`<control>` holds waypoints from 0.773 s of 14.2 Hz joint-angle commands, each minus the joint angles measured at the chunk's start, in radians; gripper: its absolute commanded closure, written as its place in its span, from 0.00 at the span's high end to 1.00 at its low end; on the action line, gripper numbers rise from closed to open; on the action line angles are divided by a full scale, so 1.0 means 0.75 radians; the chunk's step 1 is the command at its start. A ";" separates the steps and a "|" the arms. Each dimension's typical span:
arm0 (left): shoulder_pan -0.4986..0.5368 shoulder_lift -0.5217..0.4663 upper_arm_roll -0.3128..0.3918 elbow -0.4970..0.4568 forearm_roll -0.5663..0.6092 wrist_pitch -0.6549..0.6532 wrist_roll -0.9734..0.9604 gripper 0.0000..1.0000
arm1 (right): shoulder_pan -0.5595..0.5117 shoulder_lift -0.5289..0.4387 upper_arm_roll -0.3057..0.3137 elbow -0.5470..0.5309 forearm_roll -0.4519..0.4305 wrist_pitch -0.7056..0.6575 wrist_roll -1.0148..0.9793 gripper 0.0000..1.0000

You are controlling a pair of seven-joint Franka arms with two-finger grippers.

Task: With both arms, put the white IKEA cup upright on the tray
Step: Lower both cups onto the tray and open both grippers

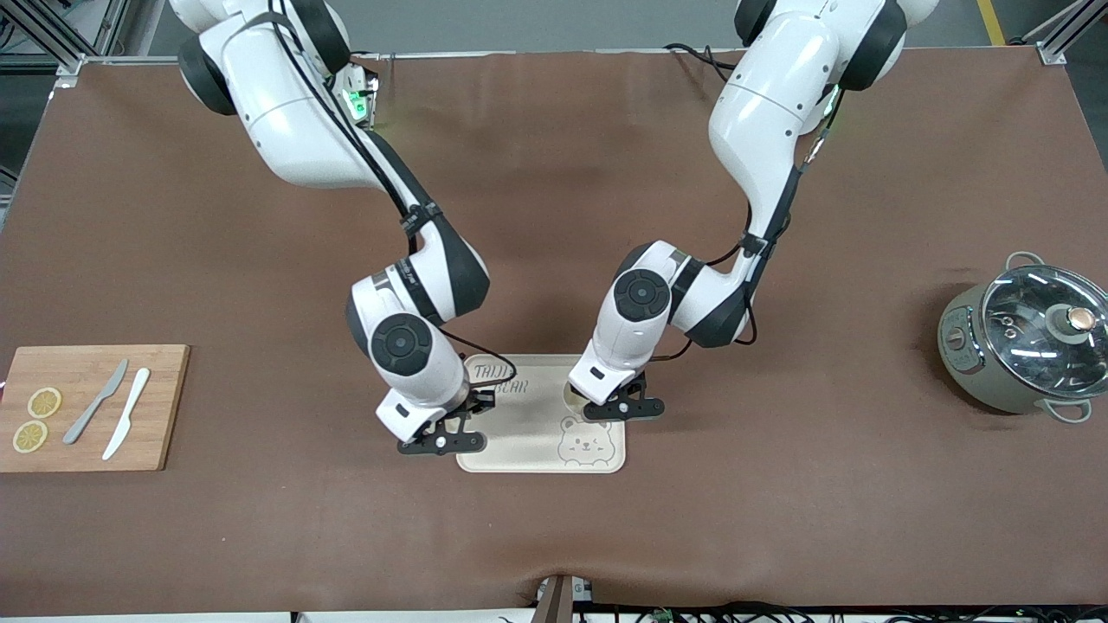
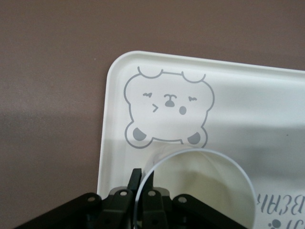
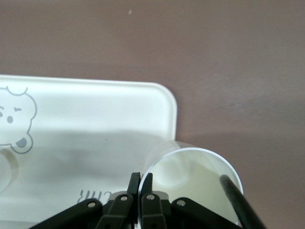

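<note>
The cream tray (image 1: 537, 441) with the bear face lies near the front middle of the table. My left gripper (image 1: 623, 407) is shut on the rim of a white cup (image 2: 209, 191), open side up, over the tray beside the bear face (image 2: 167, 107); in the front view only a sliver of this cup (image 1: 571, 394) shows. My right gripper (image 1: 441, 441) is shut on the rim of a second white cup (image 3: 195, 176), open side up, straddling the tray's edge (image 3: 172, 114) toward the right arm's end. That cup is hidden under the wrist in the front view.
A wooden cutting board (image 1: 91, 407) with two knives and two lemon slices lies at the right arm's end of the table. A grey pot (image 1: 1030, 342) with a glass lid stands at the left arm's end.
</note>
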 commanded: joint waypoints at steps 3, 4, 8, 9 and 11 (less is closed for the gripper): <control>-0.028 0.039 0.013 0.042 0.025 0.030 -0.060 0.00 | 0.078 0.065 -0.013 0.097 -0.009 -0.010 0.092 0.00; -0.028 0.045 0.013 0.042 0.025 0.034 -0.060 0.00 | 0.086 0.065 -0.013 0.097 -0.009 0.014 0.092 0.00; -0.028 0.044 0.015 0.040 0.027 0.034 -0.058 0.00 | 0.108 0.083 -0.015 0.095 -0.011 0.113 0.090 0.00; -0.028 0.043 0.015 0.038 0.029 0.034 -0.056 0.65 | 0.108 0.083 -0.015 0.093 -0.013 0.115 0.090 0.00; -0.046 0.044 0.031 0.036 0.033 0.036 -0.070 1.00 | 0.108 0.085 -0.015 0.087 -0.017 0.115 0.090 0.00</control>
